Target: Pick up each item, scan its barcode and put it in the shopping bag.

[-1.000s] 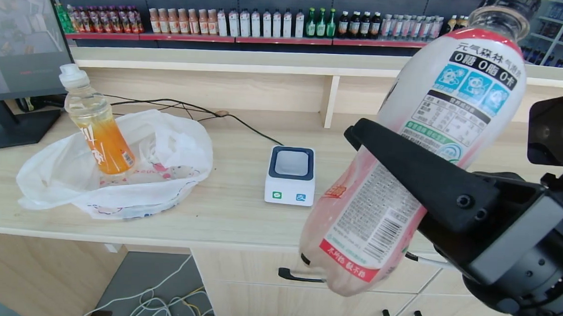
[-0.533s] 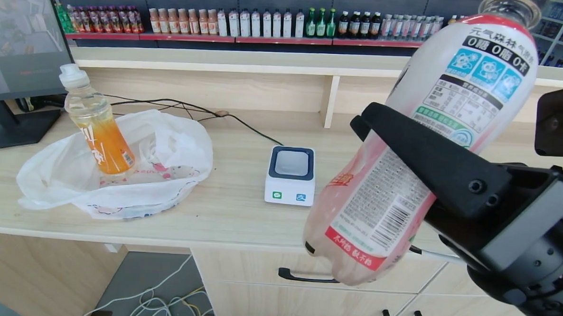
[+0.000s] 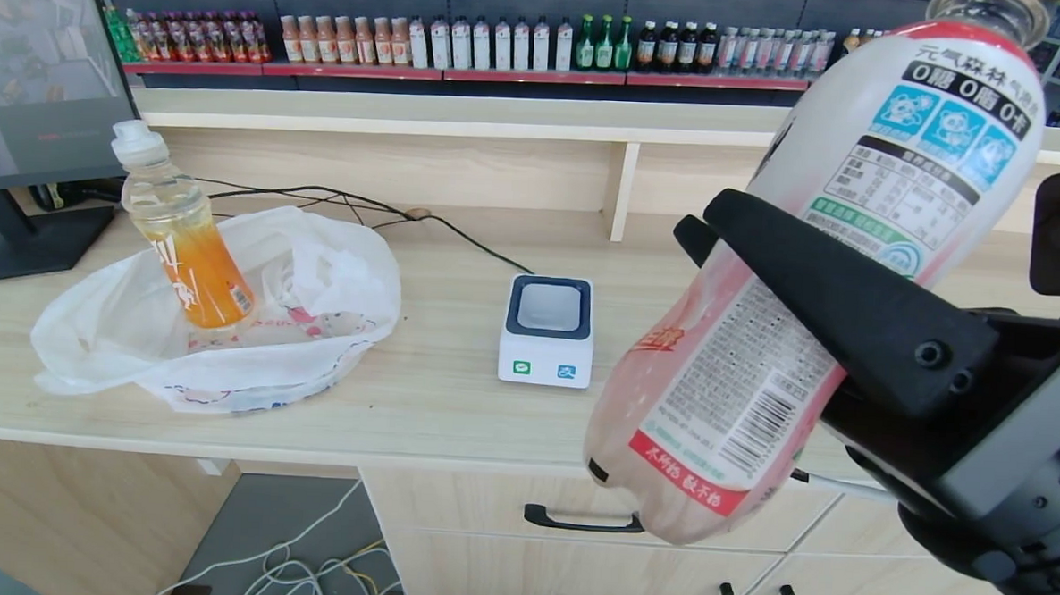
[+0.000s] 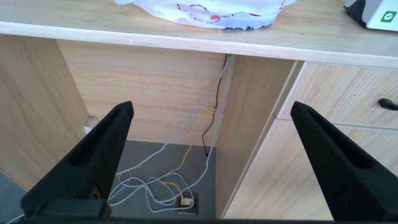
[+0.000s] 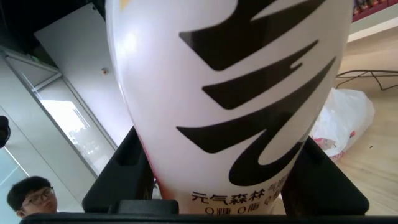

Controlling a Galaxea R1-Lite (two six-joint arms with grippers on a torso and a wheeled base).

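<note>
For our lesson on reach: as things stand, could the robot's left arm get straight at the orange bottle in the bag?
Probably yes. The left hand, open, sits a little above counter height, in front of the edge, while the orange bottle stands in the bag on top. It would likely have to reach forward.

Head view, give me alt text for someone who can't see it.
The right gripper holds a tilted pink bottle, barcode toward the camera, right of a scanner on the counter. An orange bottle stands in the shopping bag at left.
</note>
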